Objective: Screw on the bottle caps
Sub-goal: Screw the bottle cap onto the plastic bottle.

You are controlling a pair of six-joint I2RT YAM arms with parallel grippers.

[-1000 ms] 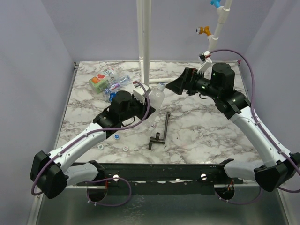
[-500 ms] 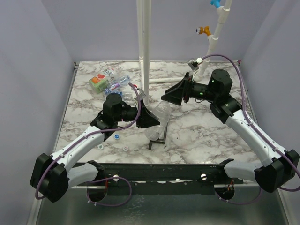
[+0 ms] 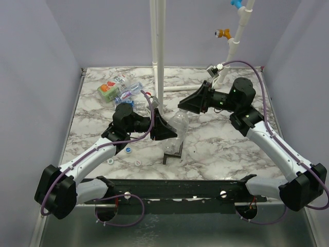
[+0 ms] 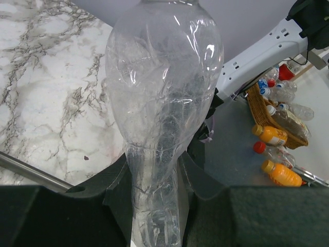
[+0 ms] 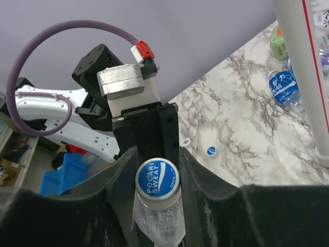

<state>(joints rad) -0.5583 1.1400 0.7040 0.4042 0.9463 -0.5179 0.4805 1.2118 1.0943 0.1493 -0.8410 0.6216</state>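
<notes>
A clear crumpled bottle point(image 3: 180, 123) point(image 4: 164, 103) hangs tilted over the table's middle. My left gripper point(image 3: 167, 128) point(image 4: 154, 206) is shut on its lower body. The bottle's neck carries a cap with a blue printed top point(image 5: 158, 185), and my right gripper point(image 3: 186, 105) point(image 5: 158, 180) is shut on that cap, one finger pressing each side. Three loose caps lie near the front left: a blue one point(image 3: 127, 150) point(image 5: 211, 151) and two white ones point(image 3: 111, 160) point(image 3: 138, 163). More bottles lie at the back left, one with a green, orange and red label point(image 3: 110, 87) and one with a blue label point(image 3: 126, 95) point(image 5: 285, 87).
A black L-shaped tool point(image 3: 172, 152) lies below the held bottle. A tall white pipe point(image 3: 157, 51) point(image 5: 308, 77) stands at the back centre, and another pipe with coloured fittings point(image 3: 234, 41) rises at the back right. Purple walls enclose the marble table point(image 3: 231, 149).
The left arm raised the held bottle slightly and tilted it toward the right gripper. The right gripper came in from wide open and closed on the cap.
</notes>
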